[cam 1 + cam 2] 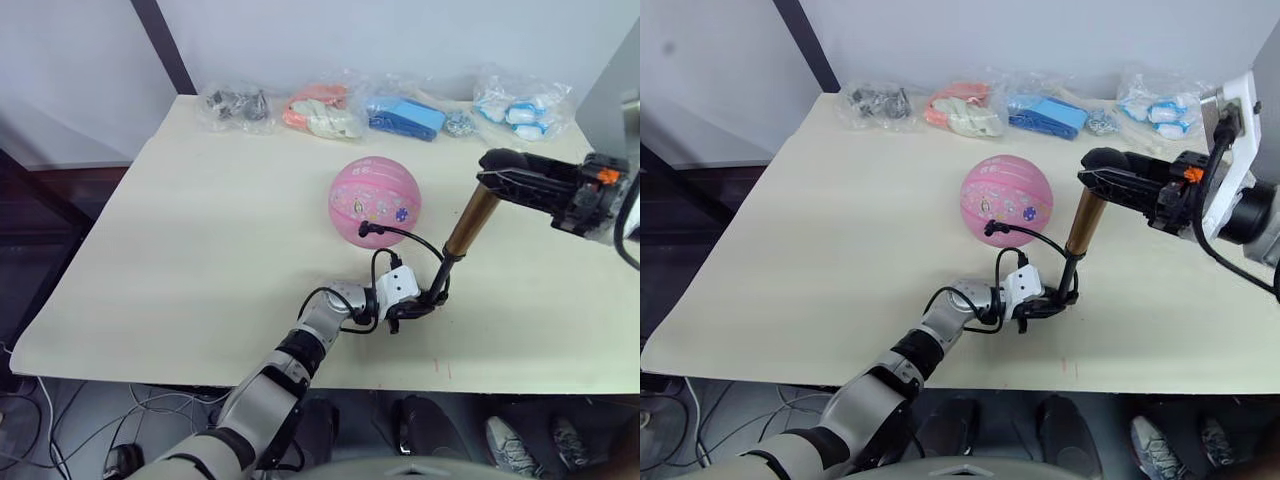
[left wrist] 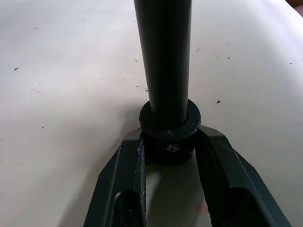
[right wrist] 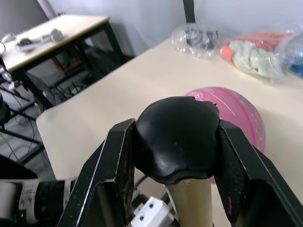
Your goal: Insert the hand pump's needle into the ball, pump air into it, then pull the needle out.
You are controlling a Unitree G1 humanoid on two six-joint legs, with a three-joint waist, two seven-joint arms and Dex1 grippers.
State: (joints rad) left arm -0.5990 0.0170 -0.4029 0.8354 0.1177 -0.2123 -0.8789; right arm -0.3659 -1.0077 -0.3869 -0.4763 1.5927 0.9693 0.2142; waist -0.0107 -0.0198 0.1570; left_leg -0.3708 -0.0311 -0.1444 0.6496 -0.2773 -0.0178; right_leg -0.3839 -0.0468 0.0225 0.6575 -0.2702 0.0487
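The pink ball sits round on the cream table, mid-table. The hand pump's brass cylinder stands tilted to the right of the ball. My left gripper is shut on the pump's black bottom cap, low on the table. My right gripper is shut on the black handle, which sits right on top of the cylinder. The black hose loops from the pump's bottom to a small black fitting against the ball's near side. The needle's pin is hidden there.
Several clear bags lie along the table's far edge: dark parts, pink-white items, blue items, white-blue items. A second table stands off to the side.
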